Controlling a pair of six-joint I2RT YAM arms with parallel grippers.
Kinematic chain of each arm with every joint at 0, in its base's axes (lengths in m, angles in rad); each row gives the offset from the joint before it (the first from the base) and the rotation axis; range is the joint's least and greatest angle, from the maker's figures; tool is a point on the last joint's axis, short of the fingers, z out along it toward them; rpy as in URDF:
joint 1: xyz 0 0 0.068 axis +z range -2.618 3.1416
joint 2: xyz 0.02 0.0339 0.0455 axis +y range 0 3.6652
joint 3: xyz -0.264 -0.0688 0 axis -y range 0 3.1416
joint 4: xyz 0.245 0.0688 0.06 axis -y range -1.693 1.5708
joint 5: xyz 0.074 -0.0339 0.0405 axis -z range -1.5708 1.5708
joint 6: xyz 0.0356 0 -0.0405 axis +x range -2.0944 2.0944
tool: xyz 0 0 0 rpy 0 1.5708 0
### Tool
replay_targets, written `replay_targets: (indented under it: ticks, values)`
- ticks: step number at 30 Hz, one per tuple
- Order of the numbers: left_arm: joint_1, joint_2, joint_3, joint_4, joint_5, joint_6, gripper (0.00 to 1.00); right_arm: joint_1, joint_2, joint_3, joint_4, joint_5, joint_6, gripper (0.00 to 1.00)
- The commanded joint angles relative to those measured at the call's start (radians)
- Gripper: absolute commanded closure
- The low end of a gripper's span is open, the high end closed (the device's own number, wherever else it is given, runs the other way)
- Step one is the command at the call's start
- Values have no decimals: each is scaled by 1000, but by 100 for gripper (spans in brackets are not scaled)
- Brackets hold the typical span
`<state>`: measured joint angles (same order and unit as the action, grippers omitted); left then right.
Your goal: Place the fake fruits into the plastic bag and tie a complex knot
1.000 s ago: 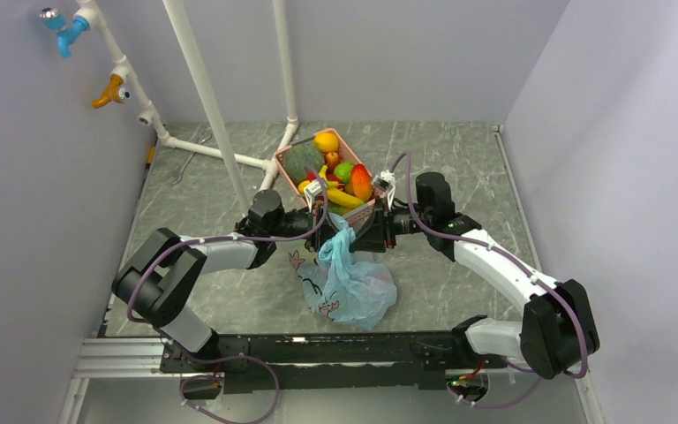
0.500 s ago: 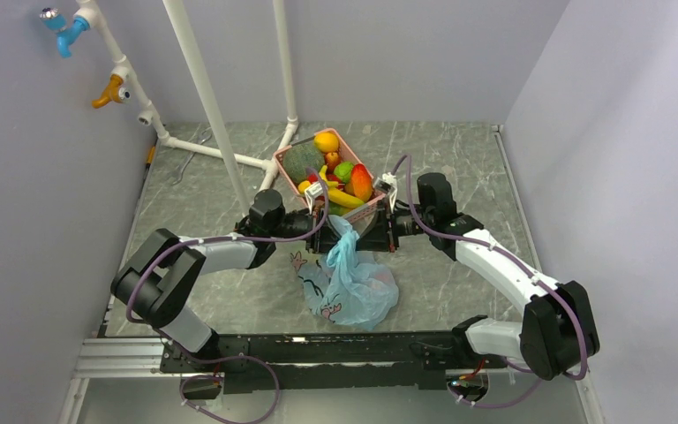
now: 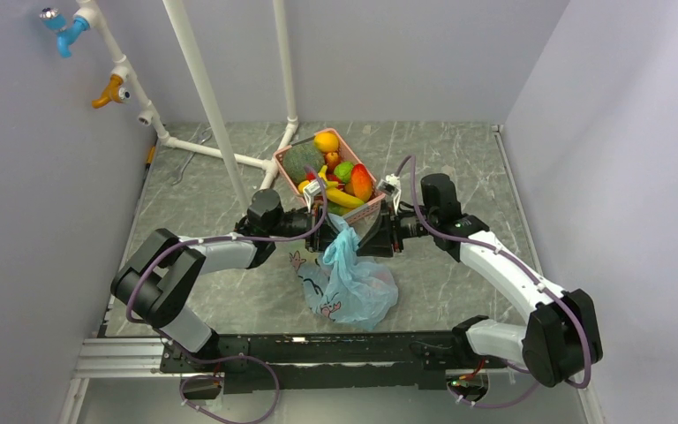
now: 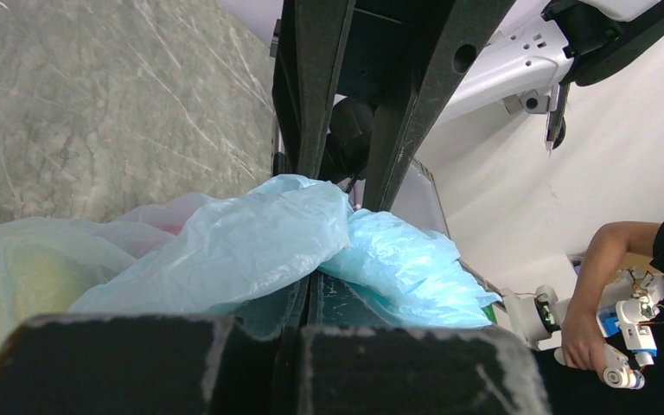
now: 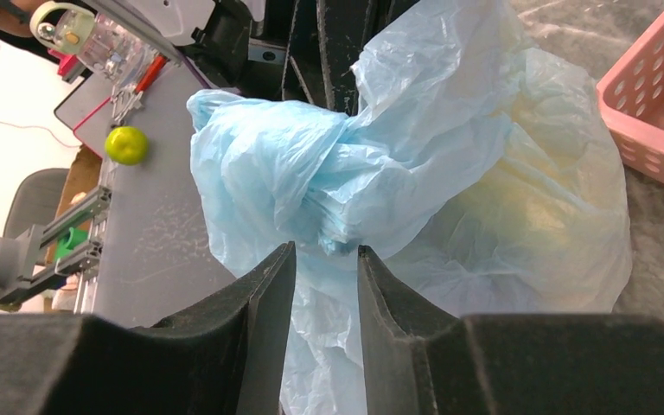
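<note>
The light-blue plastic bag (image 3: 350, 284) lies on the table between both arms, its top pulled up. Something yellowish shows through its wall (image 5: 519, 203). My left gripper (image 4: 309, 281) is shut on a handle of the bag (image 4: 251, 242). The handles are twisted into a knot-like bunch (image 5: 341, 164). My right gripper (image 5: 327, 251) stands open just short of that bunch, with only loose plastic behind the gap. Fake fruits fill the pink basket (image 3: 373, 207): an orange (image 3: 326, 141), a melon (image 3: 300, 163), a mango (image 3: 361, 183) and a banana (image 3: 344, 199).
The pink basket's wall (image 5: 648, 121) is right beside the bag. A white pipe frame (image 3: 203, 97) rises from the back left of the table, with coloured taps (image 3: 110, 90) on its left pipe. Grey walls close in both sides.
My right arm has drawn back a little to the right, away from the bag's top. The left gripper stays where it was, holding the handle.
</note>
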<state>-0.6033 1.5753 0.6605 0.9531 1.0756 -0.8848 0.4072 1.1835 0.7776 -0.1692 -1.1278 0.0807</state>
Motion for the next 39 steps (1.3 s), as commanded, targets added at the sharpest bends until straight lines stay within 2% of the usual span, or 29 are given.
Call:
replay_targets:
  ticks: [1,6,9,11,13,15,20,23,28,30,31,32,33,36,39]
  values:
    - [-5,-7,32,67,4,-10,100,2,17,1,103,-18,27,64]
    - [-13,0,42,73,5,-12,100,16,29,-10,147,-17,39,69]
    - [-22,0,48,64,3,-6,100,19,34,-11,190,-22,63,76]
    - [-25,1,50,56,2,-2,100,20,37,-3,187,-28,56,85]
    - [-25,-1,54,45,2,5,100,20,33,4,152,-31,23,100]
    - [-16,-10,56,17,7,18,94,18,20,6,96,-36,-20,100]
    - [33,-77,29,-109,22,91,61,5,-14,17,-14,-10,-115,100]
    - [64,-146,14,-247,24,183,53,6,-30,14,-12,5,-110,100]
    - [139,-278,35,-595,8,412,44,6,-41,22,-25,47,-112,100]
    - [178,-363,64,-809,13,596,40,5,-43,24,-28,66,-110,100]
    - [185,-395,91,-978,9,707,38,7,-45,25,-31,73,-109,100]
    - [186,-425,122,-1107,-4,877,35,7,-46,26,-33,83,-112,100]
    - [182,-446,151,-1202,-7,968,33,8,-47,28,-39,93,-116,100]
    - [130,-480,237,-1361,-58,1059,29,18,-47,33,-49,118,-112,100]
    - [48,-470,293,-1385,-138,1036,30,30,-53,32,-48,133,-106,100]
